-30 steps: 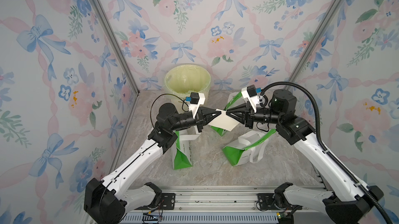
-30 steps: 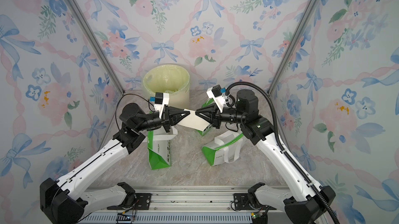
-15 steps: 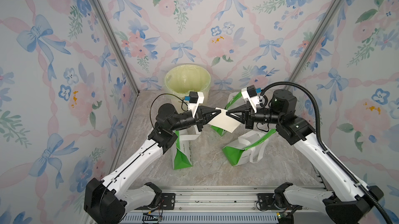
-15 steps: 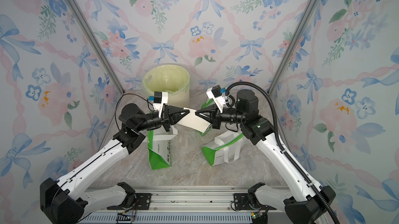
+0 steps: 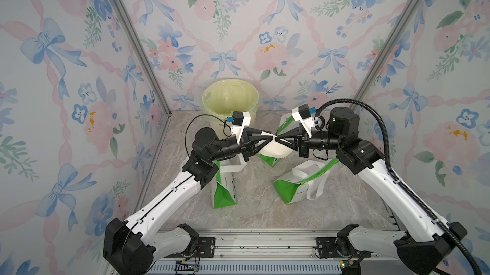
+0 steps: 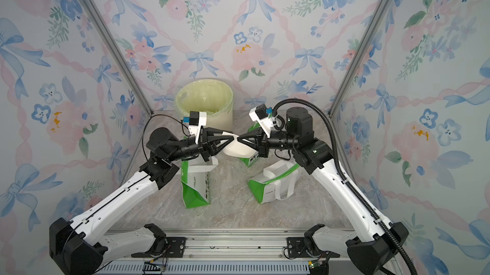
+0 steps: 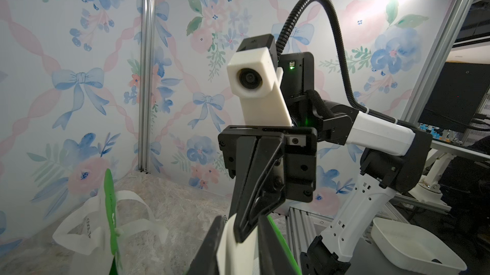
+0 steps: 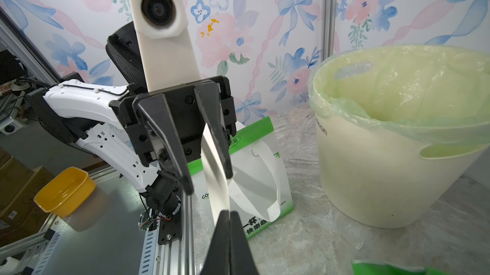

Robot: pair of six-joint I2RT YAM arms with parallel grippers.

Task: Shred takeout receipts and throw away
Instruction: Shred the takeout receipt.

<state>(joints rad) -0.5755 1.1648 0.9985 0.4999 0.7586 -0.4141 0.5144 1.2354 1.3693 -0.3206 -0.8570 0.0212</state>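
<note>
1. Takeout receipt point(image 5: 273, 148): white slip, held aloft between the two arms, near the lined bin point(image 5: 205, 100). Positioned for tearing, I judge.
2. Right gripper point(image 8: 229, 216): pinched tight on the slip's end.
3. Left gripper point(image 8: 209, 180): fingers apart, slip seemingly loose between them.

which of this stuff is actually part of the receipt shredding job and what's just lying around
Job: receipt, held by right gripper; left gripper, open; lined bin.
Lying about: upright bag; tipped bag; rear bag; yellow bowl; white tray.
</note>
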